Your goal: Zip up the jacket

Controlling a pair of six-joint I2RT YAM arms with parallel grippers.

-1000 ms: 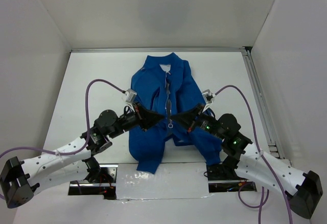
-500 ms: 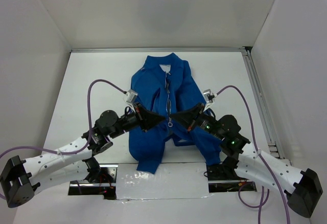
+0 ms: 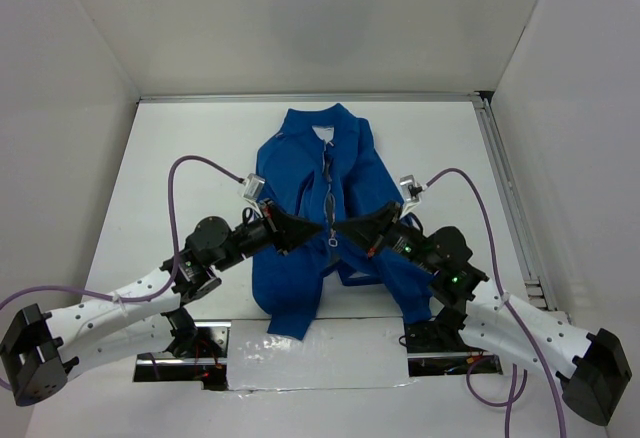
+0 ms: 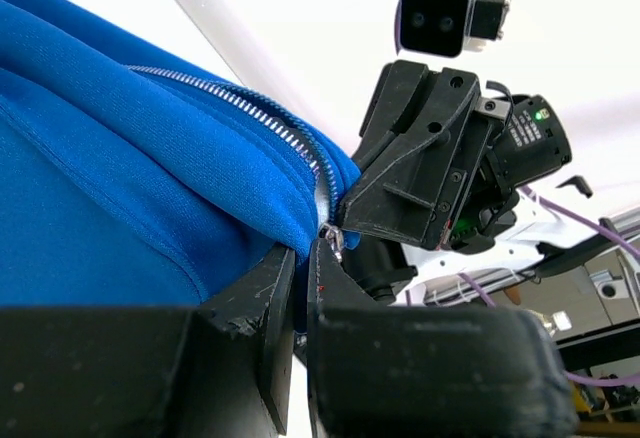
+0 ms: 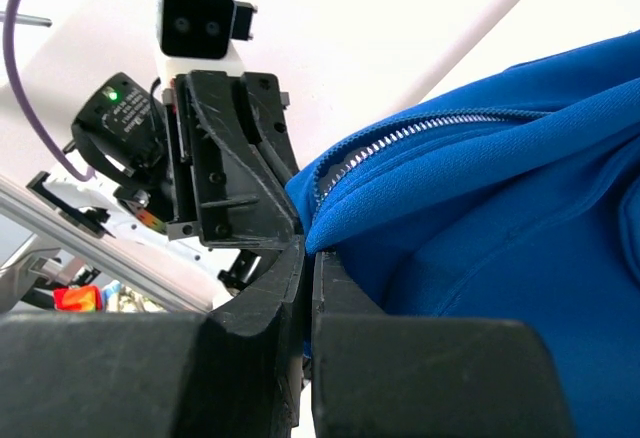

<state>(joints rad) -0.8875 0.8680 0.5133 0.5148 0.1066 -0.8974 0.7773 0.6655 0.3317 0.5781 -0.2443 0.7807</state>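
The royal-blue jacket (image 3: 300, 173) lies on the white table with its lower front held up off it, collar at the far end, its front zipper (image 3: 328, 188) running down the middle. My left gripper (image 3: 318, 230) and right gripper (image 3: 341, 227) meet tip to tip at the zipper's lower part. In the left wrist view the left gripper (image 4: 303, 255) is shut on a fold of blue fabric beside the zipper teeth (image 4: 240, 108), with a small metal pull (image 4: 334, 239) at its tip. In the right wrist view the right gripper (image 5: 308, 250) is shut on the opposite fabric edge below the teeth (image 5: 420, 128).
The table (image 3: 180, 138) is boxed in by white walls. A metal rail (image 3: 505, 198) runs along its right edge. Purple cables (image 3: 190, 168) loop above both arms. The arm bases stand on either side of a taped strip (image 3: 320, 353) at the near edge.
Both arms have shifted only slightly around the zipper; both grips on the fabric are unchanged.
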